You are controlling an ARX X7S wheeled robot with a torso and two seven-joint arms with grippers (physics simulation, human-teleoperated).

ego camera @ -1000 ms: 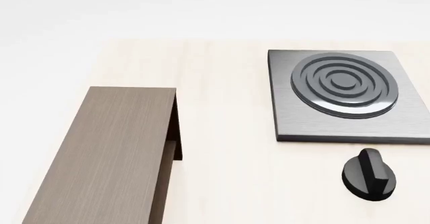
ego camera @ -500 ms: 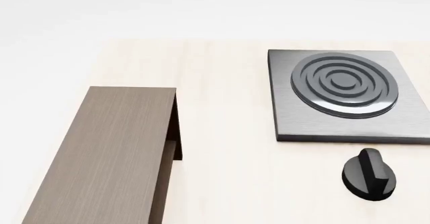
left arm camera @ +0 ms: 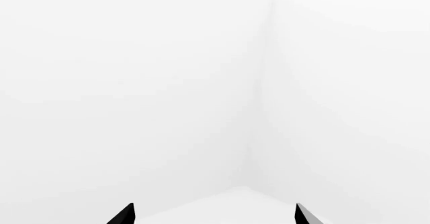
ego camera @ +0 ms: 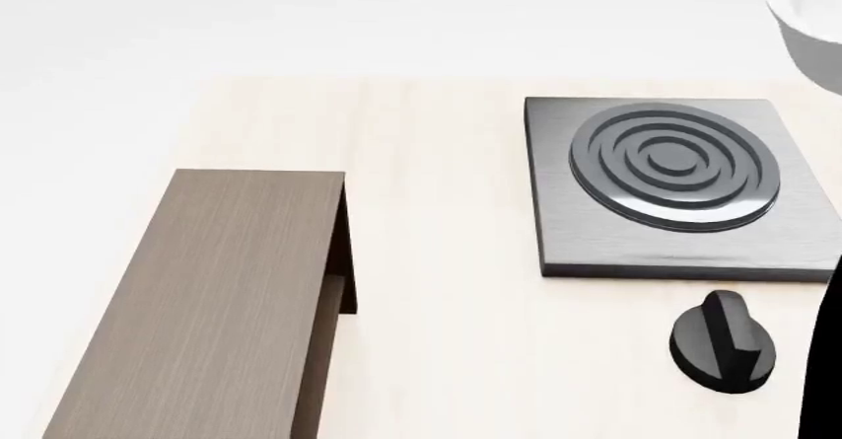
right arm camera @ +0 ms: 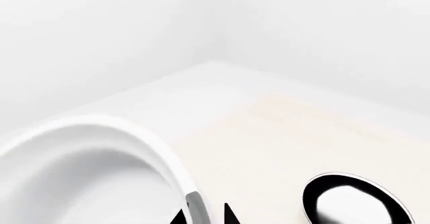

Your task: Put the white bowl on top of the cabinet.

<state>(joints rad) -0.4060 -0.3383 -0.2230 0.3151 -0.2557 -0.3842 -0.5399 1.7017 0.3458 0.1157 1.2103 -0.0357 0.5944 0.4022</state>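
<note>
Carrying the white bowl [right arm camera: 100, 173] in your right claw [right arm camera: 201, 215], its two tips pinch the thick rim between them, the bowl's mouth seemingly tipped sideways. From the head view the bowl [ego camera: 806, 10] hangs high above the stove plate [ego camera: 671, 187]. Keep it level and swing it well across to the cabinet [ego camera: 217, 311], whose long top runs away from you. Your left claw [left arm camera: 213, 215] stands wide and empty.

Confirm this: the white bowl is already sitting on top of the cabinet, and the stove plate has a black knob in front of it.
Wrong about the bowl. The head view shows the cabinet top bare; the white bowl is at the upper right corner, beyond the stove plate. The black knob does sit in front of the plate.
</note>
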